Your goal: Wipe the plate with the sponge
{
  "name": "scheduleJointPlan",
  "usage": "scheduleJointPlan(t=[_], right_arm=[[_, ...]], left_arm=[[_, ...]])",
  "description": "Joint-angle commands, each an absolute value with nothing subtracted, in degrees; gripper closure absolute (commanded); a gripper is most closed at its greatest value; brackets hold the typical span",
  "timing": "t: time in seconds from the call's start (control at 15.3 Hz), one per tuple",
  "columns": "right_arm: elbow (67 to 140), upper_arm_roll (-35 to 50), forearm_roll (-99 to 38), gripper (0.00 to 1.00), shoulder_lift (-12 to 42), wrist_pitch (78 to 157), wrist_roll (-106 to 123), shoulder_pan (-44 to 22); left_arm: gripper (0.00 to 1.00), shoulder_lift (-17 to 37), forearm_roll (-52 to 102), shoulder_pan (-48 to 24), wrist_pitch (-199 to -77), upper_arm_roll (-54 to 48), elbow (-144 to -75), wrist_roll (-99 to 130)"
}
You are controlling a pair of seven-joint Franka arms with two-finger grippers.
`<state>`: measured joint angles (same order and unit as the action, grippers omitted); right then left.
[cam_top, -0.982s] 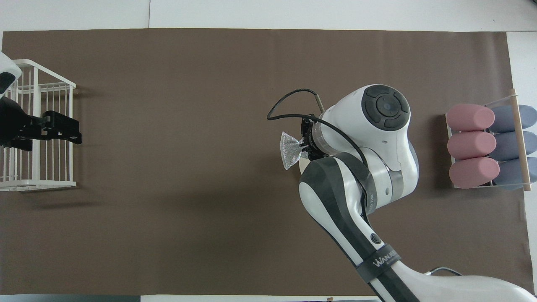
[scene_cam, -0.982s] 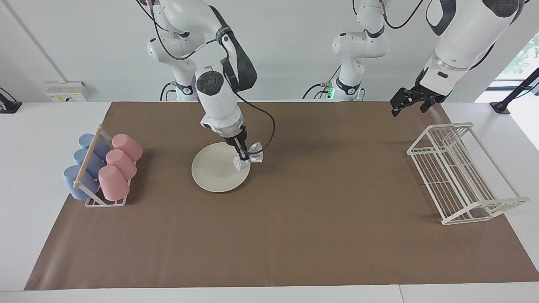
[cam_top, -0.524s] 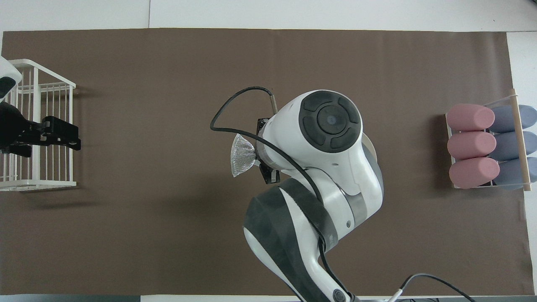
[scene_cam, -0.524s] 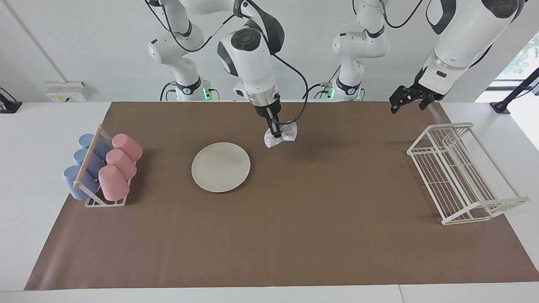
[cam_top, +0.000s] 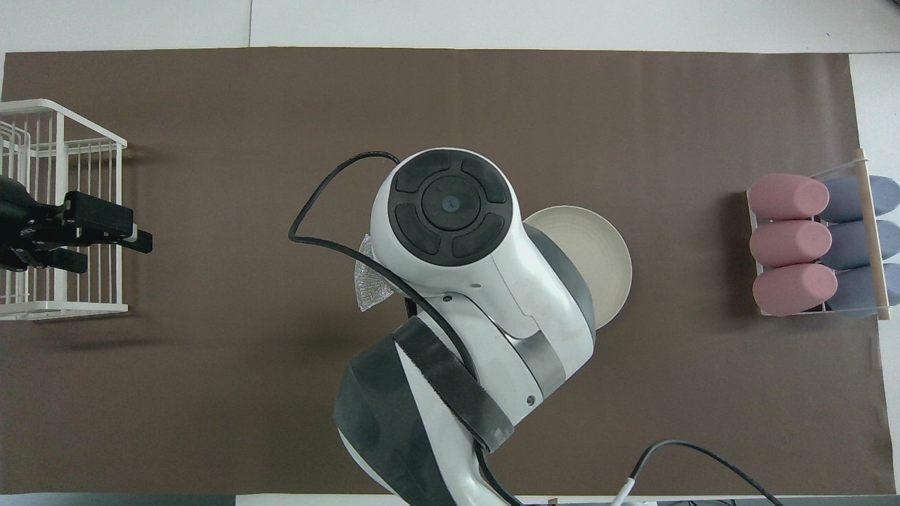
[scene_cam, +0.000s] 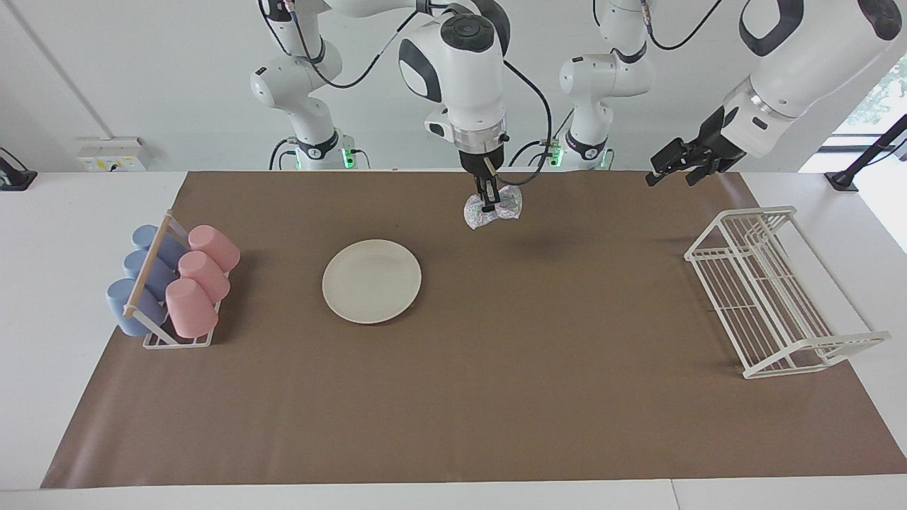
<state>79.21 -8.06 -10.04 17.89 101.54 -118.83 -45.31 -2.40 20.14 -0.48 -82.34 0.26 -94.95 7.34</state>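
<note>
1. Facing view, the step: sponge (scene_cam: 493,207) hangs clamped between the fingertips of my right gripper (scene_cam: 488,203), in the air over the bare brown mat (scene_cam: 496,397), not over the plate (scene_cam: 371,281). The plate lies flat on the mat, well apart from the sponge, toward the right arm's end of the table. I judge that to wipe well I must bring the sponge over the plate's middle, lower it until the wad presses lightly, and sweep in circles without pushing the plate along the mat.
2. Facing view, the other arm: my left gripper (scene_cam: 673,168) waits in the air near the white wire rack (scene_cam: 776,290), its jaws apart and holding nothing.
3. Facing view, the count: one plate, one sponge, one wire rack, one cup holder (scene_cam: 164,297) with three pink cups (scene_cam: 200,278) and three blue cups (scene_cam: 139,278).
4. Overhead view: my right arm covers most of the middle; only a corner of the sponge (cam_top: 368,284) and a part of the plate (cam_top: 598,267) show. The count of cups is the same here, three pink and three blue.
</note>
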Motion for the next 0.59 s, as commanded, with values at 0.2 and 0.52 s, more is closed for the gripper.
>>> scheduleJointPlan(t=[0.2,0.52], right_arm=[[75.41,-8.00,-8.97,1.00,20.39,99.67,-123.57,-46.92],[75.41,-7.91,-7.21,1.00,20.13,99.58,-123.66,-47.64]], left_arm=[[0.00,-14.40,39.07,-0.09,-98.76,-0.35,-118.70,2.11],[0.00,-13.89,58.32,-4.20,-103.70,-0.35,-126.03,-6.57]])
